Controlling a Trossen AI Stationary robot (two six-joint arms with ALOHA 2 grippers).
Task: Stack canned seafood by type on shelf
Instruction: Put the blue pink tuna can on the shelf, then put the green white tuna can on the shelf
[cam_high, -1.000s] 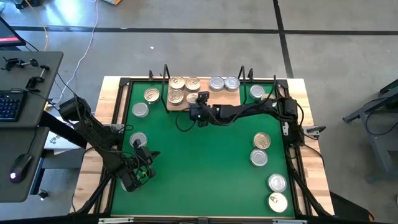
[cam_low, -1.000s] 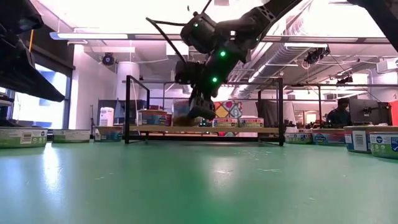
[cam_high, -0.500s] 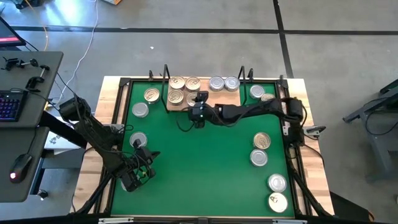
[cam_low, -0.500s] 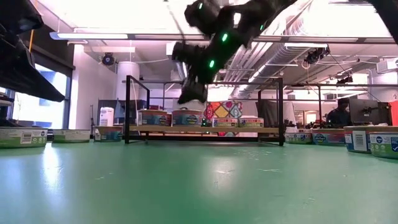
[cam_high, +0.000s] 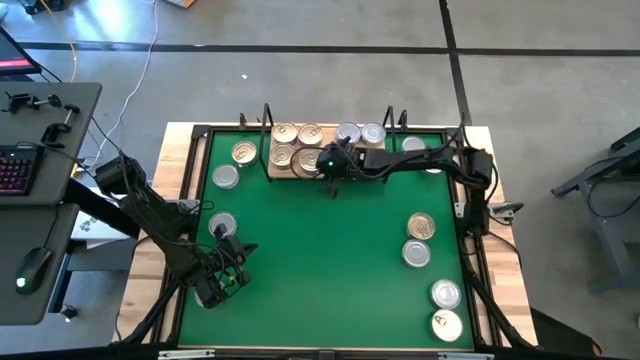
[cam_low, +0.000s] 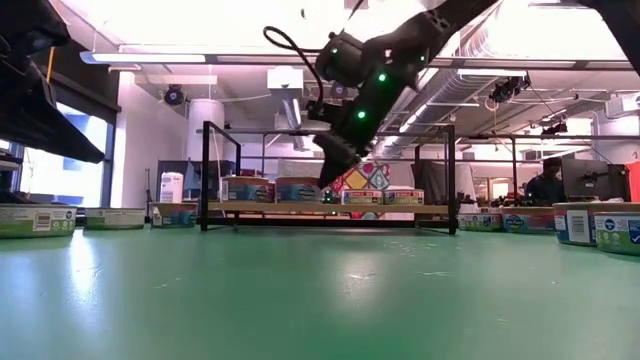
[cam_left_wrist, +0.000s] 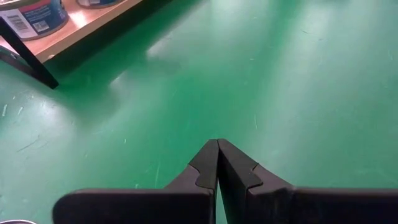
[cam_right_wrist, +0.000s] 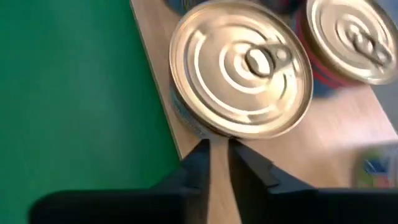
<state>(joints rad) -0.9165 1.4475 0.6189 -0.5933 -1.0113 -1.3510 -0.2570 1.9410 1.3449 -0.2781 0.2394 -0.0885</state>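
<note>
My right tool (cam_right_wrist: 219, 149) hangs over the shelf's (cam_high: 330, 168) front edge, fingers nearly together, grasping nothing; a gold tin (cam_right_wrist: 240, 67) sits on the board just past the tips. My left tool (cam_left_wrist: 217, 163) is clenched empty, parked over the mat (cam_high: 320, 250) at 7 o'clock. Gold tins sit on the shelf's left half, silver tins (cam_high: 359, 134) right. Loose tins (cam_high: 420, 227) lie at 4 o'clock on the tabletop.
</note>
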